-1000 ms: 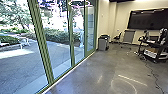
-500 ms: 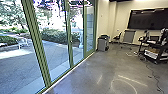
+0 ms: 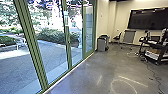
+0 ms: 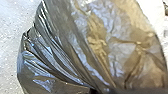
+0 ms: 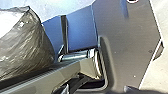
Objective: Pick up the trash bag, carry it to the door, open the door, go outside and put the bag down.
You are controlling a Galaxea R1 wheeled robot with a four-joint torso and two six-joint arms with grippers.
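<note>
In the left wrist view the dark, shiny trash bag (image 4: pixel 57 47) shows large, its folds drawn together toward my left gripper (image 4: pixel 93 90), which is shut on it. The same bag (image 5: pixel 27 45) also appears in the right wrist view, beside the robot's own plate and jointed bar; how my right gripper stands cannot be told. Along the left of the head view runs a glass wall with green frames, and its far end has a narrow glass door panel (image 3: pixel 89 30).
A grey bin (image 3: pixel 101 44) stands near the far end of the glass. A black cart (image 3: pixel 156 51) with equipment is at the right, and a cable (image 3: pixel 152 72) trails over the floor. Outside lie a paved yard (image 3: pixel 15 65) and bushes (image 3: pixel 51 35).
The head camera's view has shifted: the near green posts stand farther left, and the cart and bin sit slightly differently in view. The robot has moved a little.
</note>
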